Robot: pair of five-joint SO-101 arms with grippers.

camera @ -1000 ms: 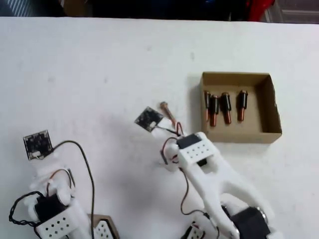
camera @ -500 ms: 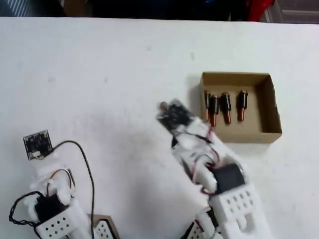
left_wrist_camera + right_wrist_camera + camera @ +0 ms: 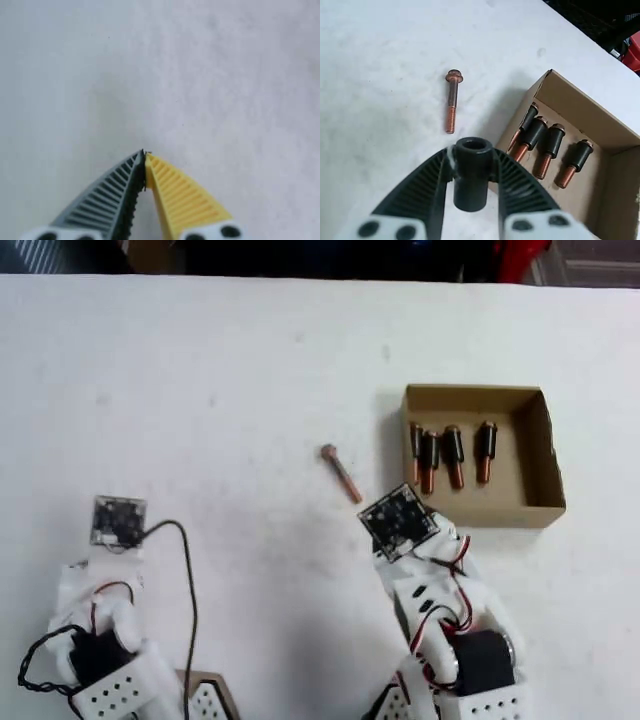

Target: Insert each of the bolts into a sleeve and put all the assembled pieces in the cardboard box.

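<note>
A copper bolt (image 3: 340,473) lies loose on the white table left of the cardboard box (image 3: 534,455); it also lies on the table in the right wrist view (image 3: 452,100). Inside the box (image 3: 610,135) rest several bolts fitted with black sleeves (image 3: 535,132). My right gripper (image 3: 471,167) is shut on a black sleeve (image 3: 471,175), held upright with its bore open, short of the loose bolt and beside the box's near corner. My left gripper (image 3: 144,154) is shut with nothing in it, over bare table at the front left.
The right arm (image 3: 440,610) stands at the front, just below the box. The left arm (image 3: 100,640) with its cable sits at the front left corner. A small cardboard piece (image 3: 205,695) shows at the front edge.
The right arm has drawn back toward the front, uncovering the loose bolt. The left arm has shifted slightly right.
</note>
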